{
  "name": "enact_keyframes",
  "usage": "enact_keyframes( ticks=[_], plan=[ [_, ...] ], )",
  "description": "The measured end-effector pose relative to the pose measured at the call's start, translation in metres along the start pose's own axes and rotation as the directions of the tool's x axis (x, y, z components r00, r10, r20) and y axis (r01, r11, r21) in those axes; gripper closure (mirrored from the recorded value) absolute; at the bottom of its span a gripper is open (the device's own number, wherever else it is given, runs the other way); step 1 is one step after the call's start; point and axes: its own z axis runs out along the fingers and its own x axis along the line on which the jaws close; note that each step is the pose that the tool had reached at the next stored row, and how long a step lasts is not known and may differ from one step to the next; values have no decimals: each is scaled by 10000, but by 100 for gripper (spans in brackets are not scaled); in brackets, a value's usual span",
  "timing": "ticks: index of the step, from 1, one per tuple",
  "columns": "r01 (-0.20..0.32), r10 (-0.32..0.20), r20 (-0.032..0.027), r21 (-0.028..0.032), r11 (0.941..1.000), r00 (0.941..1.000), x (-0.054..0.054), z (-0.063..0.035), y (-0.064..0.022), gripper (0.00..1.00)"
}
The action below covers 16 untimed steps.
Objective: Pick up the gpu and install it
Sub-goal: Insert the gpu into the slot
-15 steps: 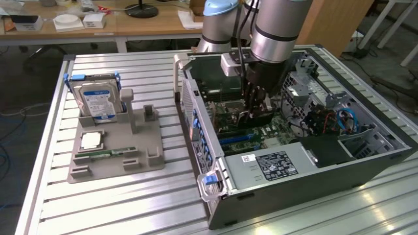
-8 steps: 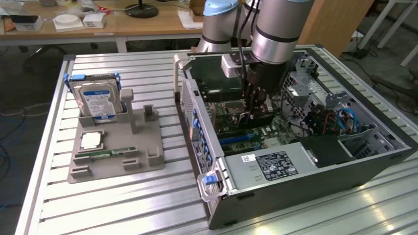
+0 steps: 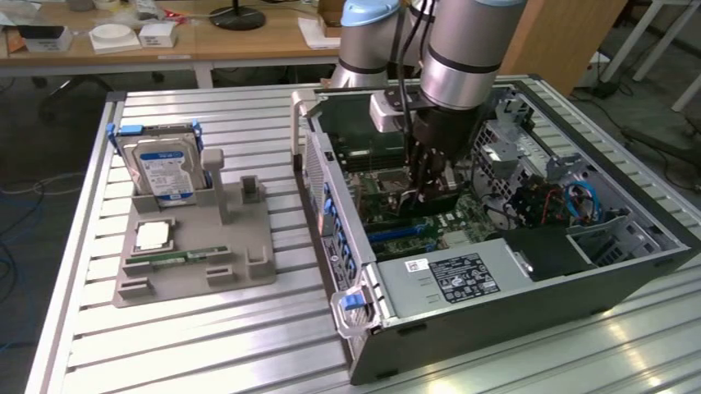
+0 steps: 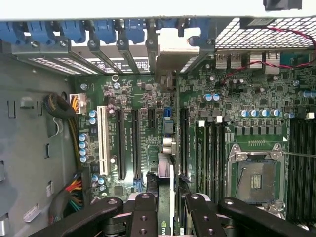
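- Closest to us in the wrist view, the gripper has its two black fingers drawn in tight on either side of the gpu, which it holds by its upper edge.
- We see the gpu edge-on, a thin green board. Near the fingers it carries a small pale emblem that we cannot read.
- The card stands upright over the motherboard, between the long black expansion slots and the memory slots. Its far end points at the bright gap in the case's rear wall.
- We cannot tell whether its lower edge sits in a slot.
- A row of blue latches runs along that rear wall. A white slot lies beyond the black ones, and the open processor socket lies past the memory slots.
- In the exterior view the arm reaches straight down into the open computer case, which lies on its side on the slatted metal table.
- The power supply bears a black label with white print and a small white sticker. Both are too small for us to read.
- Towards the exterior view's left, well apart from the case, a grey tray holds a hard drive standing upright. We cannot read the writing on its blue-and-white label.
- A processor lies flat on the tray, and a memory stick stands there on its long edge.
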Motion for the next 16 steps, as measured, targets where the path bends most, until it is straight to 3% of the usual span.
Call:
enact_keyframes(
  ticks=[9,11,14,16],
  plan=[
    [-32,32,-1,-4,10000,10000,4,27,31,74],
    [-102,102,-3,-23,9999,9999,4,32,33,74],
    [-176,176,-10,-101,9998,9998,4,40,33,74],
    [-197,197,-10,-112,9997,9998,4,48,33,74]
  ],
)
